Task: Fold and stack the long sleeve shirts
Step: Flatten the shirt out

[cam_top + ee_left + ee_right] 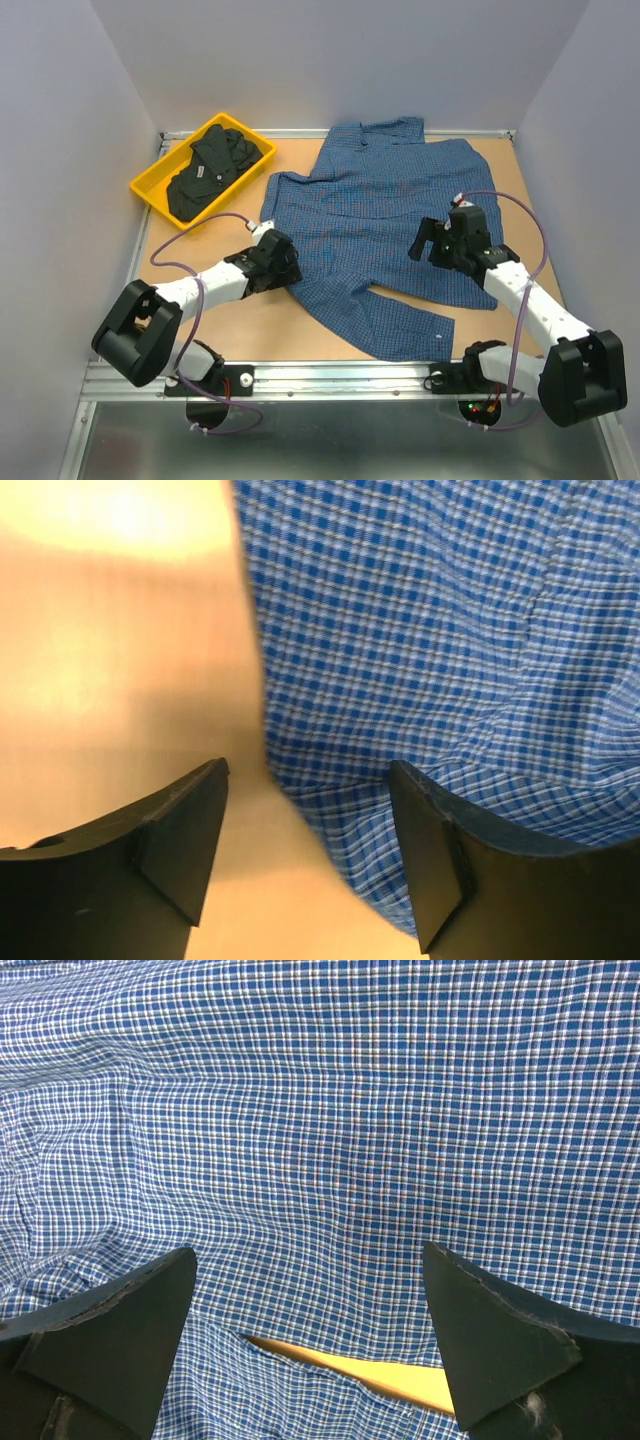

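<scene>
A blue checked long sleeve shirt (380,210) lies spread on the wooden table (250,320), collar to the left and one sleeve trailing toward the near edge. A black long sleeve shirt (212,170) is bunched in a yellow bin (172,150) at the back left. My left gripper (289,264) is low at the blue shirt's left edge. It is open, with the cloth edge (330,800) lying between its fingers (308,770). My right gripper (427,241) hovers open over the shirt's right half (350,1090), nothing between its fingers (308,1250).
Grey walls close in the table on the left, back and right. A metal rail (330,375) runs along the near edge by the arm bases. A strip of bare table (400,1378) shows in a gap in the cloth under the right gripper.
</scene>
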